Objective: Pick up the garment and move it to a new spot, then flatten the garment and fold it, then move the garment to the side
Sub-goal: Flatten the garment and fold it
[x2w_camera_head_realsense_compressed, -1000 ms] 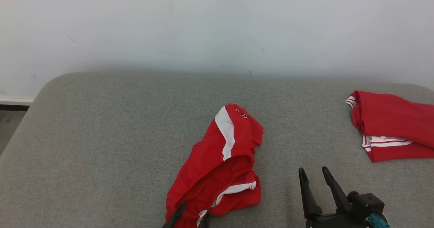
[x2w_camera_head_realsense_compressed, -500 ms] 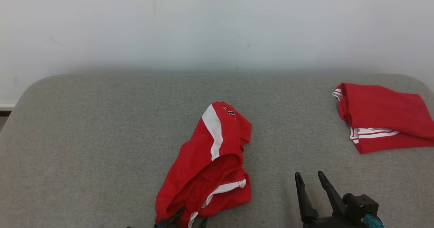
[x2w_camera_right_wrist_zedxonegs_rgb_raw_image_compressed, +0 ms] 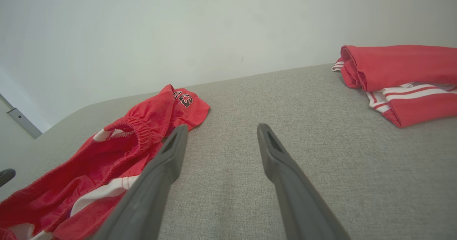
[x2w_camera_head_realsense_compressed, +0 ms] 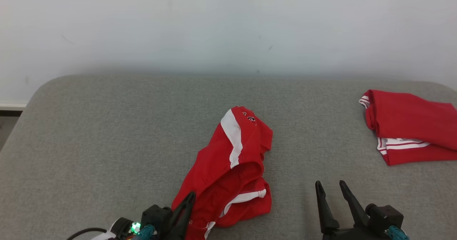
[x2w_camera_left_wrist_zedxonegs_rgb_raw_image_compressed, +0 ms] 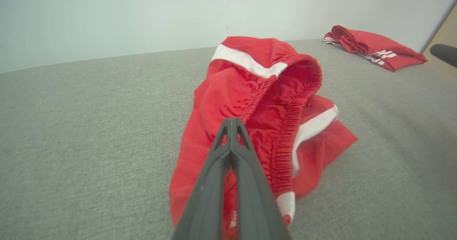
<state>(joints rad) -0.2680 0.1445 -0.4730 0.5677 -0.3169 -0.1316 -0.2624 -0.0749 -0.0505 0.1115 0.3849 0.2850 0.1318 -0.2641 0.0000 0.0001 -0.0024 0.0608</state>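
The left pincer (x2w_camera_head_realsense_compressed: 191,197) has risen further into the head view since a second ago, and its fingers, which then stood apart on either side of the near hem, are now pressed together. The whole picture has also slid a little, which is the camera turning and not the cloth.

The grey padded surface (x2w_camera_head_realsense_compressed: 89,133) runs back to a pale wall. The red shorts (x2w_camera_head_realsense_compressed: 228,168) lie crumpled near its middle, toward the robot. The waistband gapes open and a white stripe runs up the far side. A folded pile of red clothes (x2w_camera_head_realsense_compressed: 410,125) sits well apart at the far right.

In the left wrist view red cloth shows in the slit between the closed fingers, but that cloth lies beyond them and the left pincer is empty. The right pincer (x2w_camera_head_realsense_compressed: 329,183) hangs just beside the shorts with its fingers spread and nothing in them.

Getting a grip on the shorts is the step in hand. The lift after that probably goes best as a slow, straight rise, checking that the cloth comes up with the fingers. If only one layer is caught, the shorts will likely hang long and drag. They should be carried clear of the folded pile.
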